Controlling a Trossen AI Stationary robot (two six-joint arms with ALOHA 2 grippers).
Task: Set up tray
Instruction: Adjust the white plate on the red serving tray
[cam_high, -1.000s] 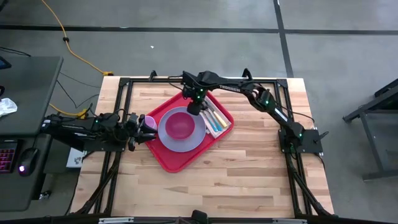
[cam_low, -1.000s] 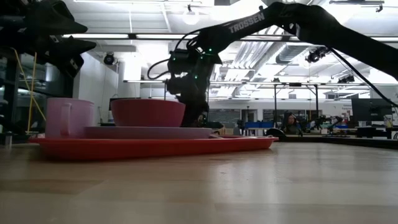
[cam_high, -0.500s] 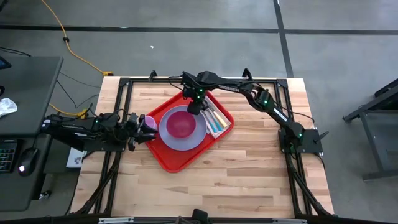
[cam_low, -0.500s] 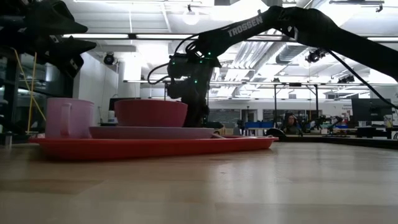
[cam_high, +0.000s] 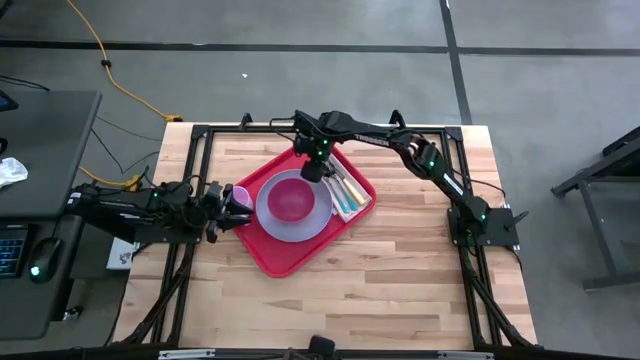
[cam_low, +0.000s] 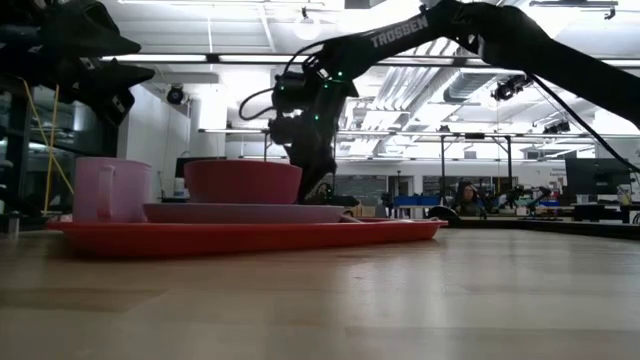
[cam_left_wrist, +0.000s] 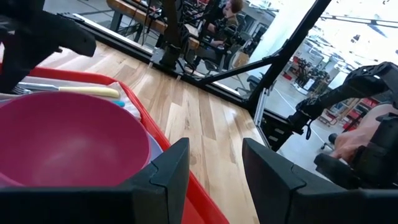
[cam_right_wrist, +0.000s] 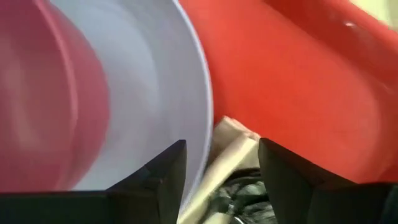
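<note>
The red tray lies turned at an angle on the wooden table, nearer the table's far edge than its near edge. It serves as the reference for all positions below.

On the tray, toward its centre, rests a round lavender plate, and a dark pink bowl sits on that plate. In the low view the bowl stands upright on the plate, with the tray's rim running beneath both. Cutlery with pale handles lies side by side on the tray's right part, just beside the plate. A pink cup with a handle stands at the tray's left corner; in the low view the cup is upright at the left end of the tray.

The right gripper hangs over the tray's far corner, between the plate's far rim and the cutlery. In the right wrist view its fingers stand spread apart with nothing between them, above the plate and a pale napkin-like piece on the tray floor.

The left gripper waits just outside the tray's left edge, next to the cup. In the left wrist view its fingers are parted and hold nothing, facing the bowl and the tray rim.
</note>
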